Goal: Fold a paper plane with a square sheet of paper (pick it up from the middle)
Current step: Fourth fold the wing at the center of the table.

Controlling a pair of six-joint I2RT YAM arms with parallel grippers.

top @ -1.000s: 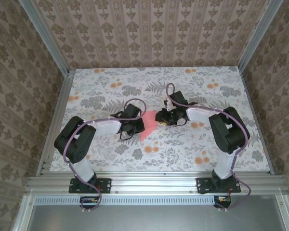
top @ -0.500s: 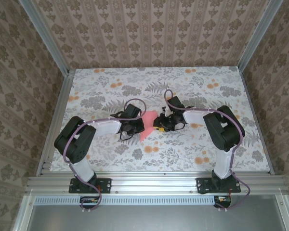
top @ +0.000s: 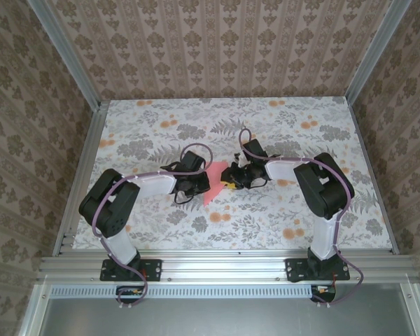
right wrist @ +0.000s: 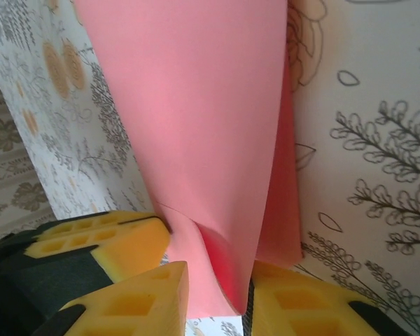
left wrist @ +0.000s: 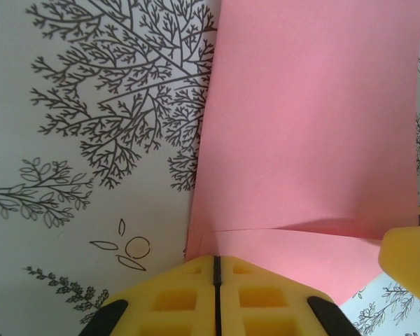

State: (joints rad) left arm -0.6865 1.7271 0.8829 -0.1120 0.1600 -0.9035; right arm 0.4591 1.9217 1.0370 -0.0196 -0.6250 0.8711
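Note:
The square sheet of paper [top: 211, 190] is pink-red and partly folded, and it lies mid-table between both grippers. In the left wrist view the paper [left wrist: 315, 119] has a flap folded over, and its near corner runs into my left gripper [left wrist: 215, 260], whose yellow jaws are pressed together on it. In the right wrist view the paper [right wrist: 196, 105] stands up as a doubled, bulging fold between the fingers of my right gripper [right wrist: 220, 283]. Those jaws sit a narrow gap apart on either side of the fold. The left gripper's yellow fingers [right wrist: 98, 241] pinch the sheet's edge just beside it. No paper plane shape shows.
The table [top: 287, 210] wears a floral cloth with grey leaves and small orange flowers. Patterned walls and aluminium rails [top: 84, 175] enclose it on three sides. Both arms reach inward, their wrists almost meeting at the paper, and a right fingertip [left wrist: 409, 255] shows at the left wrist view's edge.
My right gripper has slid a little left onto the paper and its jaws have narrowed around the fold. The left gripper has stayed put, still pinching the sheet.

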